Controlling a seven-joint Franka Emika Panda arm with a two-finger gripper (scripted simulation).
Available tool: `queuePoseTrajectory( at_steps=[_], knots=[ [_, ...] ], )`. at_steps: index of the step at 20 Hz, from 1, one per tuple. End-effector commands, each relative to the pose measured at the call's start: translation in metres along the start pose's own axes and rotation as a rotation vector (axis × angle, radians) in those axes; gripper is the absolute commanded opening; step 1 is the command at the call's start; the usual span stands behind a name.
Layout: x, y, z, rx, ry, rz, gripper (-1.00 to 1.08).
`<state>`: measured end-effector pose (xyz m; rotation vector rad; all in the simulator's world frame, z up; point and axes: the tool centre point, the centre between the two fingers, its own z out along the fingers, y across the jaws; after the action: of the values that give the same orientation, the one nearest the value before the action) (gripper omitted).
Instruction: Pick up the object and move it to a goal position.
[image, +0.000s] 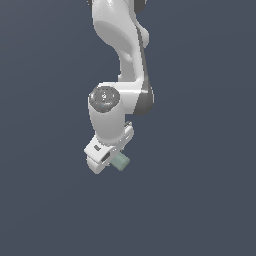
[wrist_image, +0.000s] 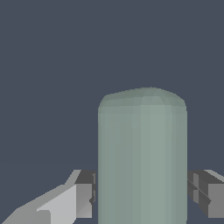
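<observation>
While I watched both feeds from my desk, this was how the moment read:

Object: the pale sage-green bar (wrist_image: 142, 159) sat between the gripper's fingers, its rounded end poking out past them; in the exterior view only a short stub of it (image: 120, 161) showed under the white hand.

Grip: the gripper (wrist_image: 142, 197) was closed on the bar, a dark pad (wrist_image: 85, 194) pressed against one flank and its twin against the other, no gap that I could see on either side.

Where it sat: I judged it lifted clear, but the flat blue-grey backdrop gave me no shadow or surface to confirm that.

Risk one: the pads caught the bar low on its length, so most of it stuck out in front; I reckoned a quick swing could pivot it in the jaws.

Risk two: matte, rounded sides held on two small contact patches; I thought a loosening squeeze would let it slide straight out.

Risk three: no goal marker showed in either view, so I could not tell how far the carry had to run, and overshoot was a real worry.

Arm: the white arm (image: 122, 50) hung from above, wrist turned down over the load.
</observation>
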<state>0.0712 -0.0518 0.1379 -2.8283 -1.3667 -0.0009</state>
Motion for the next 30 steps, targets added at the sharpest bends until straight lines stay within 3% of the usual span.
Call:
queuePoseTrajectory(
  at_steps=[1,16,30],
  knots=[
    [-0.017,0.017,-0.020,0.001,0.000,-0.001,-1.00],
    [-0.099,0.109,-0.120,0.001,0.000,-0.001,-1.00],
    [-0.127,0.144,-0.156,0.000,0.000,0.000,-1.00]
  ],
)
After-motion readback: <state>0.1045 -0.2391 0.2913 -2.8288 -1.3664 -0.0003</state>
